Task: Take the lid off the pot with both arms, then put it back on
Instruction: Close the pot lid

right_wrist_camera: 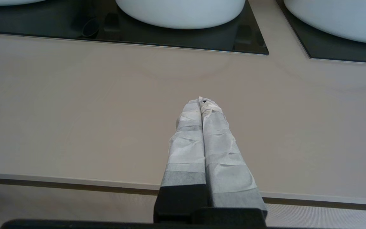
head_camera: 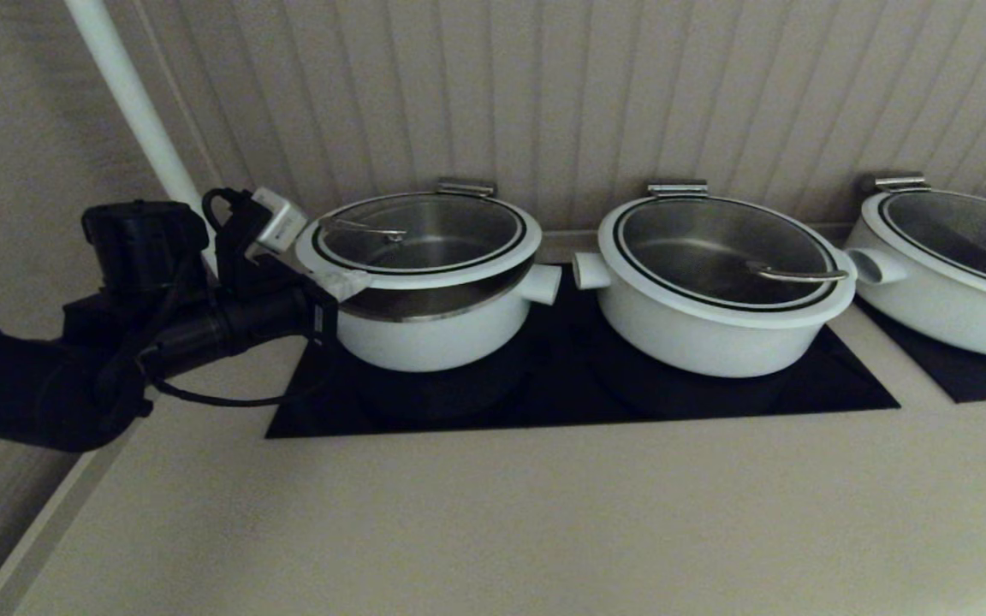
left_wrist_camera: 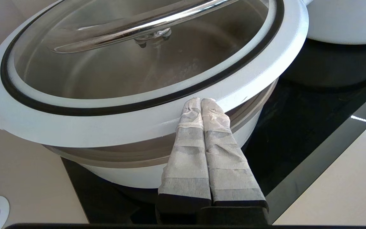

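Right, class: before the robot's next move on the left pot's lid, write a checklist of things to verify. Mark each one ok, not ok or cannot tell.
1. Left gripper at the lid: ok. Its shut fingers have their tips at the white rim, on the robot's left side.
2. Right gripper at the lid: not ok. It hangs shut over bare counter, short of the pots.
3. Lid seated flush on the pot: not ok. A steel band shows between the rim and the white body.
4. Lid level: cannot tell.
5. Neighbouring pot clear of the lid: ok. They stand apart.
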You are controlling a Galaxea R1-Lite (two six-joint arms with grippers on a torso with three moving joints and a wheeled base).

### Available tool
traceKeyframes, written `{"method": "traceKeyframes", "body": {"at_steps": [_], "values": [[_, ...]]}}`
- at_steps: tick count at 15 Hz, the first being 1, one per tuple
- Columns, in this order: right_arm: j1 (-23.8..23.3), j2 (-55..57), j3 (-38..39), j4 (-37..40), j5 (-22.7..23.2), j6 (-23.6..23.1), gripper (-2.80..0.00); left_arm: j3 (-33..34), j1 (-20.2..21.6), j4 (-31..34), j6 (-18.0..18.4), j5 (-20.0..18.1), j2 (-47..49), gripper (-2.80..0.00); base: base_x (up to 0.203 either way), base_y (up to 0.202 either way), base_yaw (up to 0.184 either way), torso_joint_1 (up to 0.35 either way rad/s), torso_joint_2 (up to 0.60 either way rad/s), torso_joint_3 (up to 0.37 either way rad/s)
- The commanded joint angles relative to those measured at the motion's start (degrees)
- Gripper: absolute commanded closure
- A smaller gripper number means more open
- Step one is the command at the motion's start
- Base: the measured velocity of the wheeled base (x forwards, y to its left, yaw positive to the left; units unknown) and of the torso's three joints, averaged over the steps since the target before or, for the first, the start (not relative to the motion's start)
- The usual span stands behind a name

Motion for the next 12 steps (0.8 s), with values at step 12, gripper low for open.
{"method": "traceKeyframes", "body": {"at_steps": [12], "values": [[0.01, -0.01, 0.01, -0.01, 0.06, -0.09, 0.0, 2.96, 0.06, -0.38, 0.07, -0.03, -0.28, 0.0, 0.0, 0.0, 0.0, 0.0, 0.0, 0.0]]}}
